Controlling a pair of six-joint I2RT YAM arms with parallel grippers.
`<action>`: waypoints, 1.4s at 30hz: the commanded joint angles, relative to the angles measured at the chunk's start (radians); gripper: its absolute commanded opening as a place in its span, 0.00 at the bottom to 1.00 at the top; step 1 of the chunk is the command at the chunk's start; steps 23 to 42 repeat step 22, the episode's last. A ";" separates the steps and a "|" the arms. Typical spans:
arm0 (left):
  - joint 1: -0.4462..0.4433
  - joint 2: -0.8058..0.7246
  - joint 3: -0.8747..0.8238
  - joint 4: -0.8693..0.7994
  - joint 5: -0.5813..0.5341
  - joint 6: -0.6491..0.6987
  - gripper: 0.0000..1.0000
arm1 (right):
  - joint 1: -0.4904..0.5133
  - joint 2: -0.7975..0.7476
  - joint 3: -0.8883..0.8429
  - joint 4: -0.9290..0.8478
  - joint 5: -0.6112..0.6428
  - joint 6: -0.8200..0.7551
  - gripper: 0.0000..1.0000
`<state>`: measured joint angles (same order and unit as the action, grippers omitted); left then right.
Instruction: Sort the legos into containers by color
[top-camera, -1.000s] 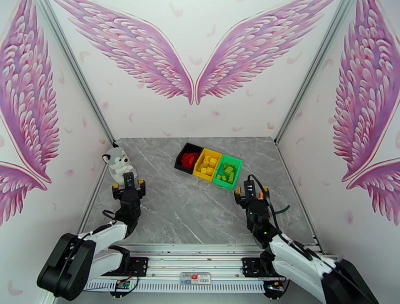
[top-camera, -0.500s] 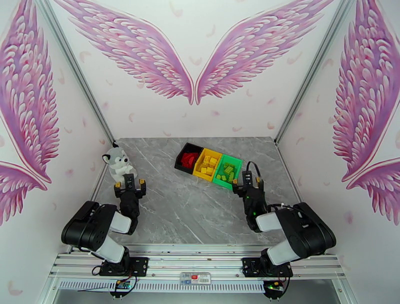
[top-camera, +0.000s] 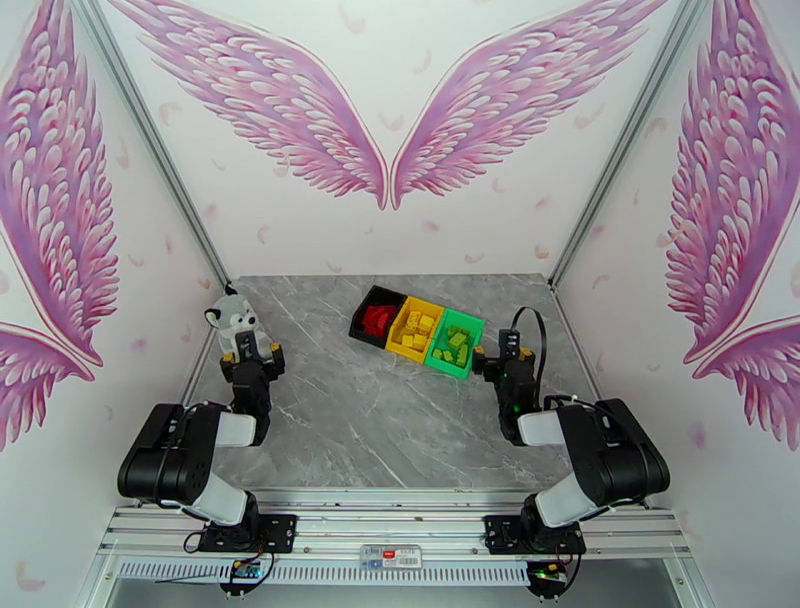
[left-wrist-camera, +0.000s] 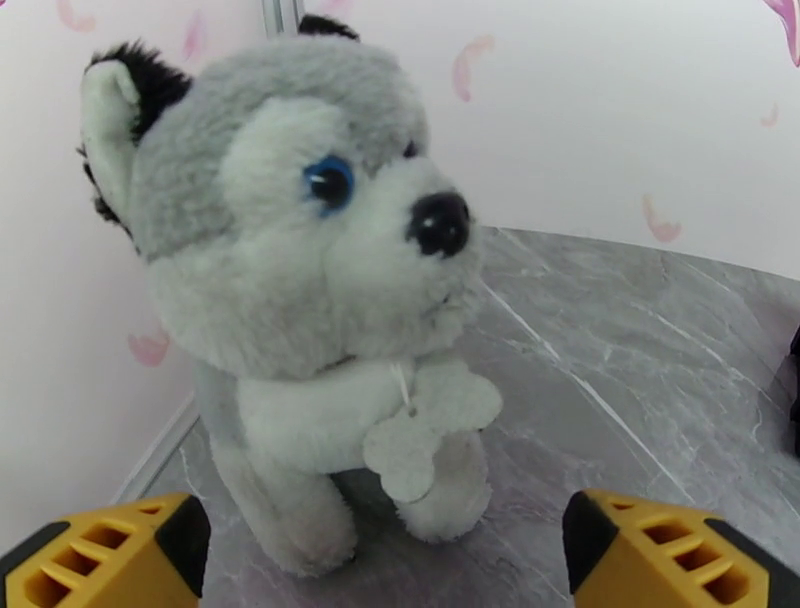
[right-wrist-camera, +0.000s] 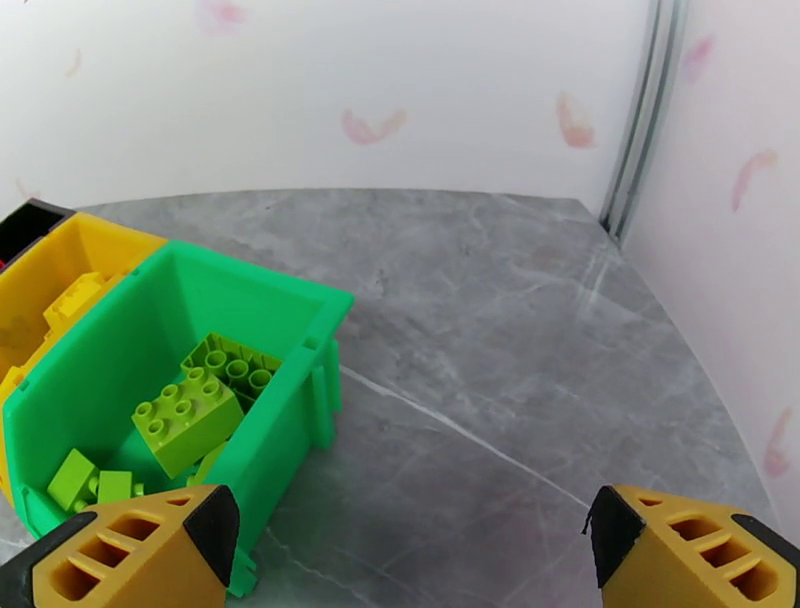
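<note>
**Task status.** The containers (top-camera: 405, 352) stand as a joined row at the far middle of the bench (top-camera: 370, 440). Red legos (top-camera: 378, 318) lie in the black bin (top-camera: 358, 320). Yellow legos (top-camera: 418, 328) lie in the yellow bin (right-wrist-camera: 100, 245). Light green legos (right-wrist-camera: 187, 420) lie in the green bin (right-wrist-camera: 285, 450). I find no loose brick on the open bench surface. The overhead view is small, though, so a brick hidden behind an arm or the plush toy (left-wrist-camera: 300, 270) cannot be ruled out. On this evidence the sorting looks finished, with nothing left to place.

**Left claw** (left-wrist-camera: 385, 550). The jaws are spread to their full width and hold nothing. It faces the plush toy at close range at the bench's left edge, without touching it.

**Right claw** (right-wrist-camera: 410, 555). The jaws are likewise spread wide and empty. It sits low, just beside the green bin's near right corner and clear of the wall.
</note>
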<state>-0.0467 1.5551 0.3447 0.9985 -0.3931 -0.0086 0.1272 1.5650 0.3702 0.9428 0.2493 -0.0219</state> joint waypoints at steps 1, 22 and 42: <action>-0.010 -0.015 0.010 -0.043 0.004 -0.013 0.99 | -0.001 -0.011 0.007 -0.030 -0.015 0.022 0.99; -0.009 -0.015 0.011 -0.046 0.008 -0.012 0.99 | -0.020 -0.013 0.022 -0.061 -0.124 0.007 0.99; -0.009 -0.015 0.011 -0.046 0.008 -0.012 0.99 | -0.020 -0.013 0.022 -0.061 -0.124 0.007 0.99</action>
